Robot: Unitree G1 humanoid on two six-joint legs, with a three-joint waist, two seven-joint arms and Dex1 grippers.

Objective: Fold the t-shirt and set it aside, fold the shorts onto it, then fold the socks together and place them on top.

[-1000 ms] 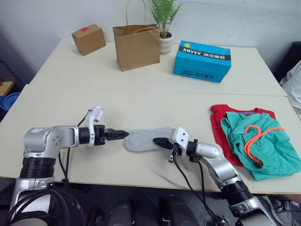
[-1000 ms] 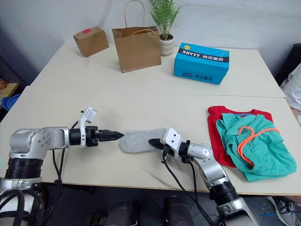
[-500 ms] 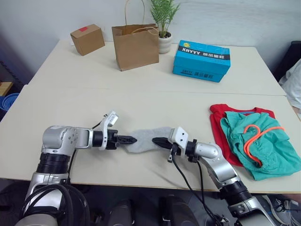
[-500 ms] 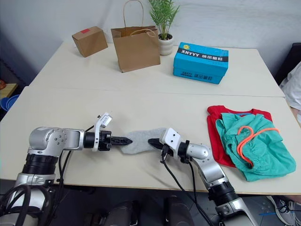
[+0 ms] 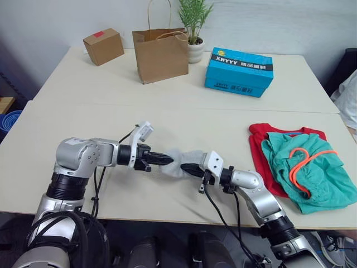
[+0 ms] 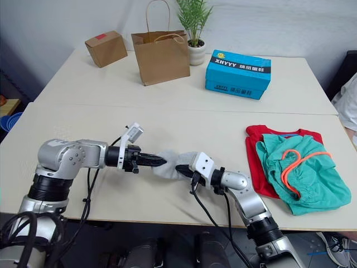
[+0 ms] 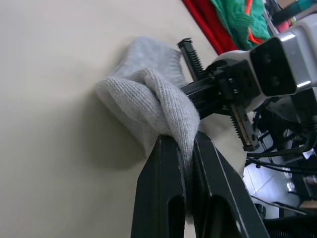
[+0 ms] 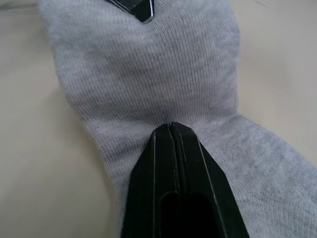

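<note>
The grey socks (image 5: 192, 155) lie bunched at the table's front centre. My left gripper (image 5: 167, 161) is shut on the socks' left end, which is lifted and folded over to the right; in the left wrist view the knit (image 7: 163, 104) is pinched between its fingers. My right gripper (image 5: 187, 167) is shut, its tip pressing down on the socks (image 8: 148, 64) from the right. The two grippers' tips nearly meet. At the right, the teal shorts (image 5: 321, 178) with an orange drawstring lie on the folded red t-shirt (image 5: 257, 148).
Along the back of the table (image 5: 83, 117) stand a small cardboard box (image 5: 104, 46), a brown paper bag (image 5: 162, 53), a potted plant (image 5: 195, 33) and a blue carton (image 5: 240, 71). A seam runs across the table's middle.
My left gripper shut on the socks' left end and carried it to the right, folding the cloth over toward the right gripper. The right gripper stayed where it was.
</note>
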